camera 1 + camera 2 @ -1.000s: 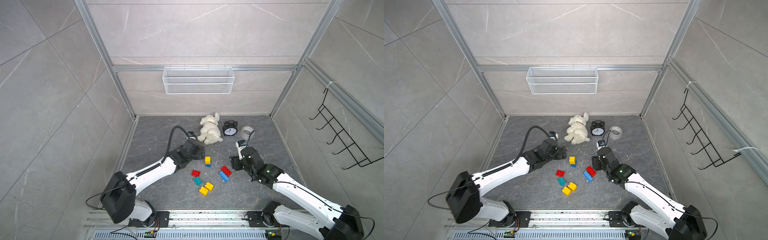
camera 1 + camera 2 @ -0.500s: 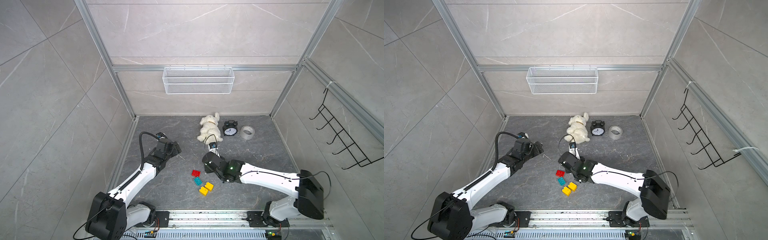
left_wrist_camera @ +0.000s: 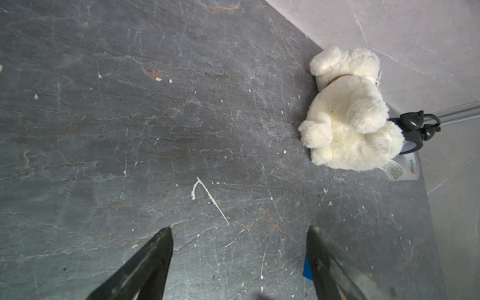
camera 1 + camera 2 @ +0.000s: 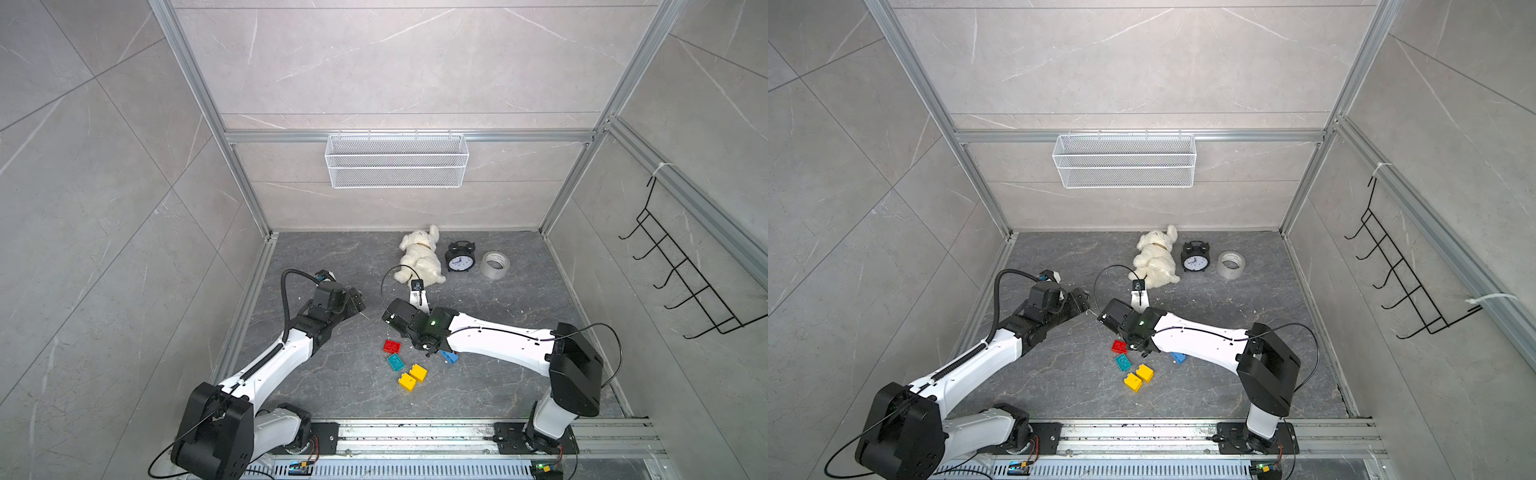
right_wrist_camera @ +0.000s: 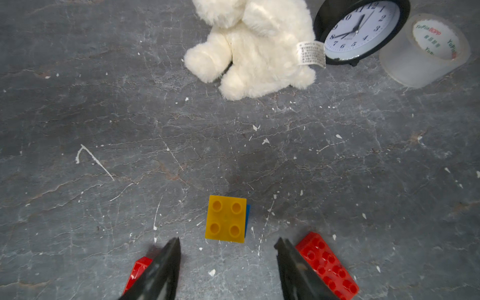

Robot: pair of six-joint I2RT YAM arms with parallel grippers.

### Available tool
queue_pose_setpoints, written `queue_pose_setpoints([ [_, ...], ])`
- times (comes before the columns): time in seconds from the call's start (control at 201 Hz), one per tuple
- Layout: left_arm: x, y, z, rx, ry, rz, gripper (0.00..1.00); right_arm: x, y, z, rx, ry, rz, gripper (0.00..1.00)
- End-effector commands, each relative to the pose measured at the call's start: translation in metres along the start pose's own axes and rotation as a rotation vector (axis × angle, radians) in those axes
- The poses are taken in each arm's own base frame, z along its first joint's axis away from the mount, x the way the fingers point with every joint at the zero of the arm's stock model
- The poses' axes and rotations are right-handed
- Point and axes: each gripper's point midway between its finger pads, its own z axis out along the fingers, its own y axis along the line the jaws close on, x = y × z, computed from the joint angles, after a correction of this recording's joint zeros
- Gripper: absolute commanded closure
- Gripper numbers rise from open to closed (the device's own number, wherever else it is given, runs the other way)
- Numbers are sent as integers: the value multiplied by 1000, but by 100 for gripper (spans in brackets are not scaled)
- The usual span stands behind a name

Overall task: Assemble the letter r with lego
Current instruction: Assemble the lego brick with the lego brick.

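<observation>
Clock = top view, 12 = back wall, teal brick in the middle. Two yellow bricks are lying closest to the rail, at 5, side by side; red brick is lying at 12, just beside; blue brick is peeking out at 3, partly under the right arm; no letter r is showing yet.

Right gripper is hovering low w/ jaws apart, holding nothing; a third yellow brick, sitting on a blue base, is waiting just ahead of the tips; a long red brick is lying right by one finger.

Left gripper, at 11, is hanging wide open and empty.

Plush toy, clock and tape roll are sitting far off at 1.

I think a finger could be bumping the long red brick while closing, b/c it's so near; the third yellow brick could be tipping or popping off its blue base if pinched crooked.
</observation>
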Motion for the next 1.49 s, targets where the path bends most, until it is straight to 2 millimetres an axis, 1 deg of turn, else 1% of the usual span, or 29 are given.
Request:
queue_pose_setpoints([
  [0.0, -11, -10, -4, 42, -32, -13, 18, 2, 4, 10, -17, 35, -9, 38],
  [0.05, -11, -9, -3, 38, -32, -13, 19, 2, 4, 13, -8, 50, -21, 38],
  [0.159, -9, -9, 0, 36, -21, -13, 21, 2, 10, 18, -20, 63, -43, 39],
  [0.254, -7, -7, 3, 32, -11, -18, 22, 3, 10, 25, 5, 79, -64, 39],
  [0.448, -3, -6, 9, 31, 6, -20, 23, 1, 0, 32, 55, 92, -58, 41],
  [0.557, -2, -7, 11, 32, 11, -20, 24, 6, -6, 34, 71, 108, -63, 42],
  [0.707, -1, -7, 14, 33, 21, -20, 25, 11, -1, 39, 50, 119, -65, 46],
  [0.866, 0, -6, 14, 30, 23, -21, 26, 13, 7, 43, 33, 133, -81, 46],
  [1.03, 1, -5, 16, 26, 30, -23, 27, 17, 7, 49, 44, 147, -95, 47],
  [1.105, 1, -6, 16, 28, 31, -24, 27, 19, 4, 50, 54, 147, -94, 48],
  [1.299, 2, -7, 19, 29, 40, -24, 28, 16, -1, 48, 65, 125, -78, 56],
  [1.488, 4, -7, 22, 29, 50, -24, 28, 13, -7, 44, 72, 111, -70, 67],
])
